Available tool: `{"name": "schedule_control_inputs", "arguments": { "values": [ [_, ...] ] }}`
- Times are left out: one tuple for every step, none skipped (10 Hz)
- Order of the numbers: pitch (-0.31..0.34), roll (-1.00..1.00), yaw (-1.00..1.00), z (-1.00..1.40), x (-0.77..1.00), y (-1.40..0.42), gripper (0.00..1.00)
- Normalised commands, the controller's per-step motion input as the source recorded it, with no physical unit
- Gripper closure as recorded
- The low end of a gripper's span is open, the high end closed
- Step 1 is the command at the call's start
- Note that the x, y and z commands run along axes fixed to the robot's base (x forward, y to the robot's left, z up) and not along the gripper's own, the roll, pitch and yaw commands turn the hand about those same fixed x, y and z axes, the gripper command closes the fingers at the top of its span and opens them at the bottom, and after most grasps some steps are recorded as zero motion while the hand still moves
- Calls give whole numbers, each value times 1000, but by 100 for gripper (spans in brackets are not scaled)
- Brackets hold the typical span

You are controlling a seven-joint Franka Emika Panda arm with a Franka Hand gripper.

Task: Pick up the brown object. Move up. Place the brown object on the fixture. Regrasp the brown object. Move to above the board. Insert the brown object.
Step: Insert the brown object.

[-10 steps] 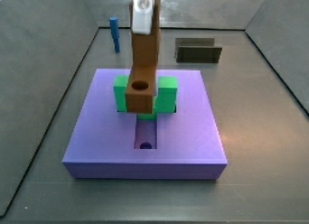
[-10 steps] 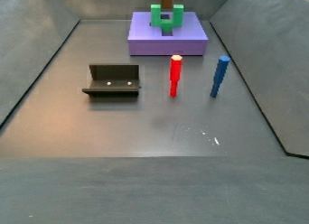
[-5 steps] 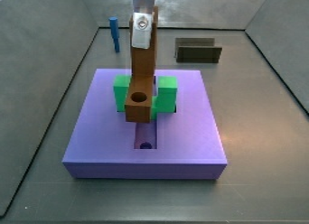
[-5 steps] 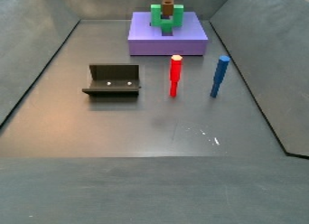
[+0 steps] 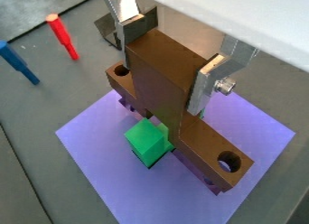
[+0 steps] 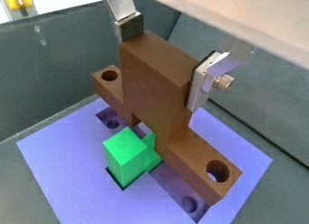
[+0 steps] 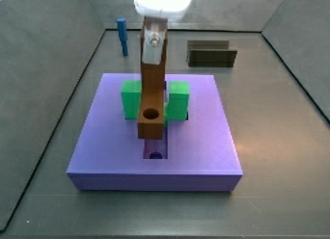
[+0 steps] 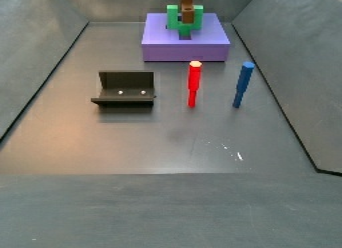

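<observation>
One end effector (image 5: 172,58) clamped on upright brown object (image 7: 152,89), over board (image 7: 116,151).

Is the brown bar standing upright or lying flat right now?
Upright. In a side view the brown object stands vertically between the green block's arms over the board, gripped at its top by the pincer.

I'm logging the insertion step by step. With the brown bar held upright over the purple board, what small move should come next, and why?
Probably a short, straight push down. The gripper holds the brown object upright by its top, and the bar's lower end sits between the arms of the green U-shaped block, in line with the board's slot. Its holed end looks not fully seated.
</observation>
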Motion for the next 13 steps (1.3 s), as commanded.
{"name": "schedule_control_inputs", "arguments": {
  "values": [
    [0, 14, 114, -260, 140, -11, 100],
    [0, 26, 103, -294, 106, 0, 100],
    [0, 31, 74, -291, 43, 0, 100],
    [0, 31, 31, -269, 0, 0, 100],
    [0, 54, 29, -257, 66, 0, 100],
    [0, 71, 31, -274, 106, 0, 100],
    [0, 67, 34, -274, 120, 0, 100],
    [0, 74, 34, -277, 120, 0, 100],
    [0, 73, 34, -269, 120, 0, 100],
    [0, 73, 0, -251, 140, 0, 100],
    [0, 79, 0, -280, 114, 0, 100],
    [0, 93, 0, -231, 123, 0, 100],
    [10, 124, -11, -126, 103, 26, 100]
  ]
}}
